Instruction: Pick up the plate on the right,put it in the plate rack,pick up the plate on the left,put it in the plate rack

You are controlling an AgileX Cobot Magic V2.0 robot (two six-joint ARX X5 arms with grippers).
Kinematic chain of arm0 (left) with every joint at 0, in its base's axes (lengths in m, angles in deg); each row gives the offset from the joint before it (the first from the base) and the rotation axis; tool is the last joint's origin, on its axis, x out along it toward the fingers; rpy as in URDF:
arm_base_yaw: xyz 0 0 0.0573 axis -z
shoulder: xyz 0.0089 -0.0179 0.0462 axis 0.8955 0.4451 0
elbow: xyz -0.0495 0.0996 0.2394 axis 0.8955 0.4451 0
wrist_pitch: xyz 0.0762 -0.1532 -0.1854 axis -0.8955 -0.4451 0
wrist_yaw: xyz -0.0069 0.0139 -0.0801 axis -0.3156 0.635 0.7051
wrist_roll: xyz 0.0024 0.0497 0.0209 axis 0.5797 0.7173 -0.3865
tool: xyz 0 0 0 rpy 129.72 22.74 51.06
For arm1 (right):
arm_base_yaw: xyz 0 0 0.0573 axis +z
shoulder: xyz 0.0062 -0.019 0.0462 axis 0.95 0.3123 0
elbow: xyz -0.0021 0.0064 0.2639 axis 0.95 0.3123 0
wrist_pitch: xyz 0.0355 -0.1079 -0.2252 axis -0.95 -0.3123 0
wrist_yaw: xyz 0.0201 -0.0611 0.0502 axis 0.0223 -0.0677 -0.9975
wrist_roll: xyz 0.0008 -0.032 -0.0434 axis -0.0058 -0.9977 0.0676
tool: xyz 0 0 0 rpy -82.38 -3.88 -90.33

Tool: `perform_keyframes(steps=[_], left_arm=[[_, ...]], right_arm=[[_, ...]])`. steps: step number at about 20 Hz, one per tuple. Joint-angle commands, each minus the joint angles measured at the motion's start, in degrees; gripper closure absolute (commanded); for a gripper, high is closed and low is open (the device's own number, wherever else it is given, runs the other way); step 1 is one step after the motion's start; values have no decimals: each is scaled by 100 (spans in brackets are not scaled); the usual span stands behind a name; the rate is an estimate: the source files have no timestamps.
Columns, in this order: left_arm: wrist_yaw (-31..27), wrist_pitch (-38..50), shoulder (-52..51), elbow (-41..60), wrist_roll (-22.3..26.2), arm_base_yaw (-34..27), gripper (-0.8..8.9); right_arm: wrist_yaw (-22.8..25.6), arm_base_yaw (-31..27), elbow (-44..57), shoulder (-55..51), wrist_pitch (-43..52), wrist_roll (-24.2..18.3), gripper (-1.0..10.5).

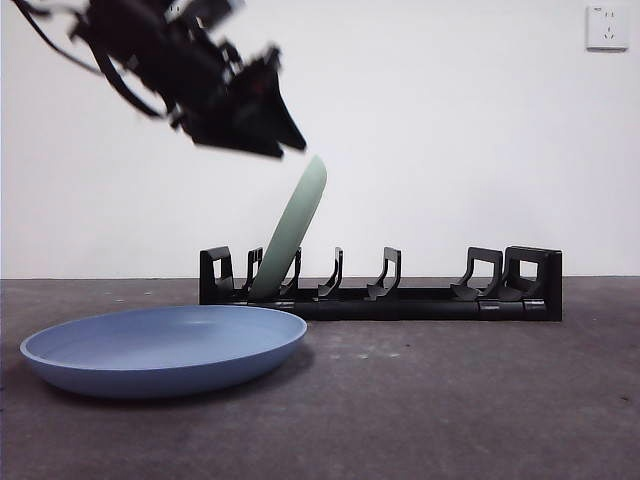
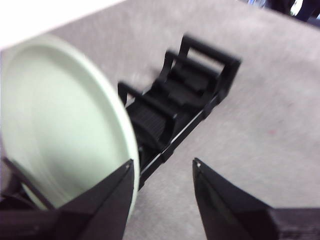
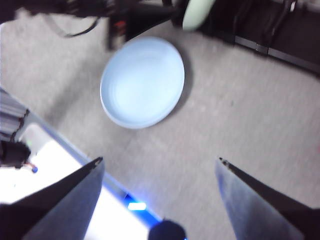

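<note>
Plate rack [image 1: 380, 290] stands across the far part of the table [image 1: 450, 400], behind everything else, long and low with its prongs upright.

Nearest the table's front edge lies the blue plate [image 1: 165, 348], flat on the surface and well apart from both end effectors. Behind it, the green plate [image 1: 290, 232] stands on edge in a slot close to one end of the rack, leaning so that its upper rim tips toward the rack's middle.

The left end effector [image 2: 162, 167] hangs in the air above that end of the rack, tilted downward. Its jaws are spread and grip nothing. In the left wrist view one jaw overlaps the green plate's rim, but whether they touch cannot be told; in the front view the tip sits just above and beside the plate's top edge.

The right end effector [image 3: 160, 162] is held high over the table, looking down on the blue plate, its jaws spread wide and empty.

Both wrist views are blurred. The green plate's foot is hidden among the prongs, so its exact slot is hard to make out. The left arm is cut off by the front view's top edge.
</note>
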Motion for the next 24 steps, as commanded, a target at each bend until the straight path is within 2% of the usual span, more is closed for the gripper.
perform_keyframes(steps=[1, 6, 8, 11, 14, 17, 21, 24], left_arm=[[28, -409, -553, 11, 15, -9, 615], [7, -1869, -2157, 11, 247, -9, 611], [7, -2361, -2837, 11, 352, -9, 512], [4, -3053, -3792, 11, 402, -9, 490], [7, -3759, -4533, 9, 678, -9, 488], [4, -4640, -5064, 9, 1150, -9, 310], [-55, -5665, -5355, 9, 1700, -9, 310], [-57, -6151, -5346, 9, 1862, -9, 310]], right_arm=[[-7, 7, 42, 55, 122, -61, 570], [-15, 9, 44, 350, 442, -15, 570], [-15, 39, 44, 632, 494, -13, 570], [-13, 299, 44, 1204, 623, 7, 570], [-7, 636, 44, 1886, 754, 13, 569], [81, 1005, 44, 2625, 1145, 179, 569], [354, 1419, 44, 3578, 1698, 461, 569], [599, 1598, 44, 4094, 1912, 557, 569]])
